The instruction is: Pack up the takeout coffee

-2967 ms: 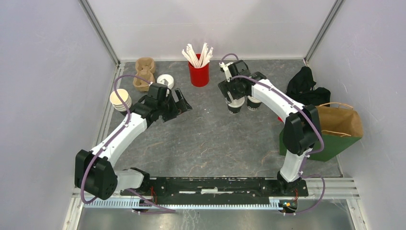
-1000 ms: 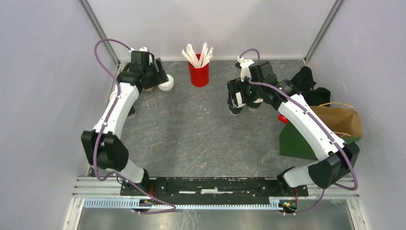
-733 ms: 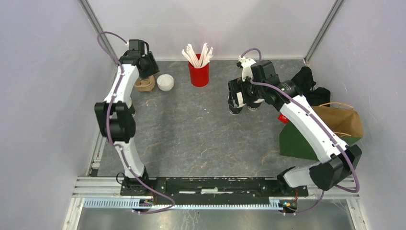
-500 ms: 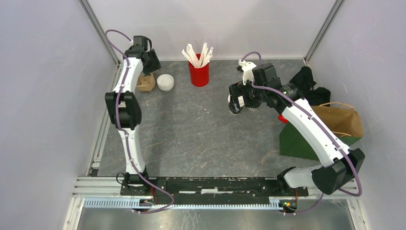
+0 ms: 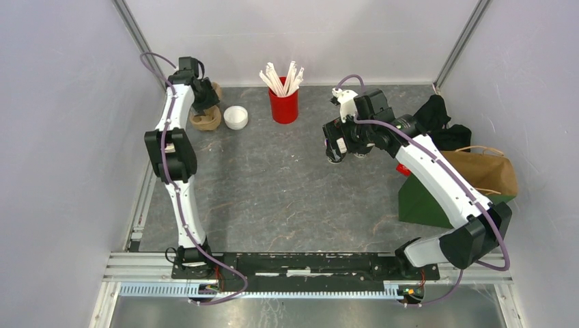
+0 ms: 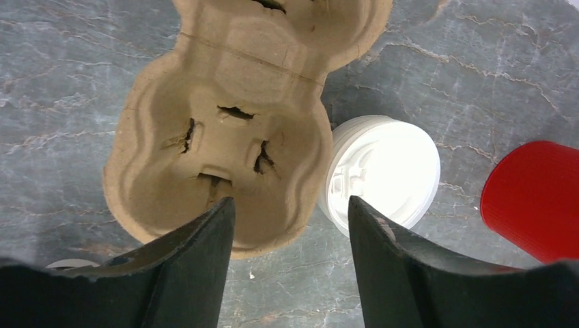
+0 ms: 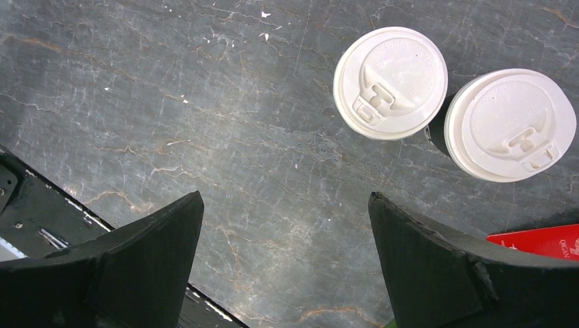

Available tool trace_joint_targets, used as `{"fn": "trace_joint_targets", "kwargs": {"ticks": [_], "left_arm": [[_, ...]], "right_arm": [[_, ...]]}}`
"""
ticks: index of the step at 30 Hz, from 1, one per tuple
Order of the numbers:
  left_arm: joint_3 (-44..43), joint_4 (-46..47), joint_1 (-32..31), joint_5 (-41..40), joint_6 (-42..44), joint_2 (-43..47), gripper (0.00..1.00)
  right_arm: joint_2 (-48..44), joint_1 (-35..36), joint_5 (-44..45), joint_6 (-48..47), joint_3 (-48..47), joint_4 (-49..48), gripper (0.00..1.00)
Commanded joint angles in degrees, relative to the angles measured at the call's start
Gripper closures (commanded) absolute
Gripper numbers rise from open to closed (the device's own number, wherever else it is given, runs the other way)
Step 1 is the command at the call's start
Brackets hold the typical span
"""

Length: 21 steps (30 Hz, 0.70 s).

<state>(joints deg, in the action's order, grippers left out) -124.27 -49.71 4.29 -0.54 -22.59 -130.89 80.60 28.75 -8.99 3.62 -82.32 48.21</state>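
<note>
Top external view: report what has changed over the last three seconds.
The left gripper swung from mid-table to the far left corner and now hangs open over the cardboard carrier. The right arm swung its elbow out rightward, while the right gripper stayed by the two lidded cups; it is open, gripping neither. Cups, red holder, loose lids and paper bag did not move.
</note>
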Motion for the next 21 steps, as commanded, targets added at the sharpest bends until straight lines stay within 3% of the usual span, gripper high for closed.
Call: {"fn": "trace_joint_targets", "kwargs": {"ticks": [1,6,16,21], "left_arm": [[-0.6,0.7,0.5,4.4,0.3,-2.1,0.36],[-1.9,1.4,1.0,6.6,0.2,-3.6,0.45],[-3.2,1.5,1.4,6.8,0.6,-4.9,0.49],[-4.6,1.7,2.2,8.5,0.2,-5.7,0.45]], "right_arm": [[-0.1,-0.4,-0.7,-1.6,-1.8,-0.8,0.02],[0.1,-0.5,-1.3,-1.6,-1.8,-0.7,0.02],[0.9,-0.6,-1.7,-1.1,-2.4,-1.0,0.02],[1.3,-0.6,-1.8,-0.9,-2.6,-1.0,0.02]]}}
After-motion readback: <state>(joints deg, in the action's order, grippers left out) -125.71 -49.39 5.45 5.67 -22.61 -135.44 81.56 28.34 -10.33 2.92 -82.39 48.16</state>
